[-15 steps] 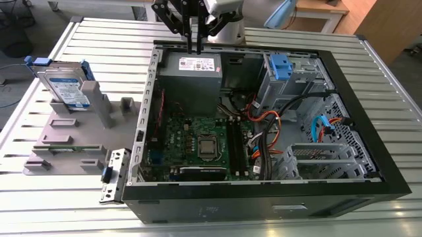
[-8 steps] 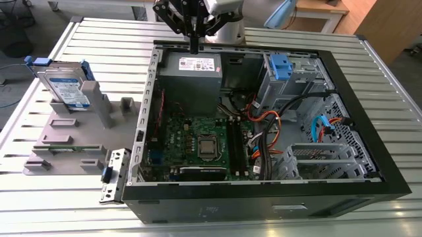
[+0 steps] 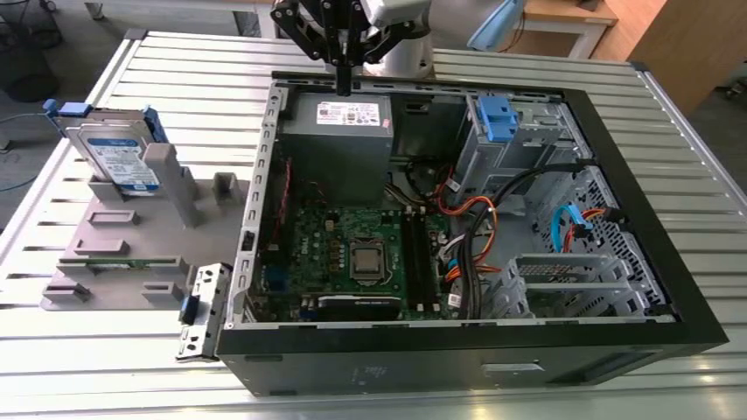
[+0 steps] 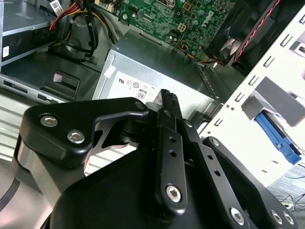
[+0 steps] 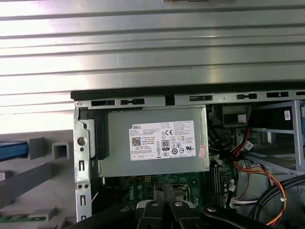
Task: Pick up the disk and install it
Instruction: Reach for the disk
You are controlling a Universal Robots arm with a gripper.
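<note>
Hovering over the power supply point(image 3: 338, 136), the pincer point(image 3: 345, 87) is clenched, empty — disk point(image 3: 117, 162) upright, well apart.

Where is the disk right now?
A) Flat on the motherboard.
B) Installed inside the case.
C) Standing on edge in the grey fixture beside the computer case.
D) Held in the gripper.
C: the disk stands on edge in the grey fixture, outside the computer case, apart from the gripper.

Grey metal power-supply box point(image 5: 152, 143) with white sticker, seated in an open black computer case point(image 5: 76, 98). Black end effector point(image 5: 163, 193) above the green circuit board point(image 5: 119, 188).
</note>
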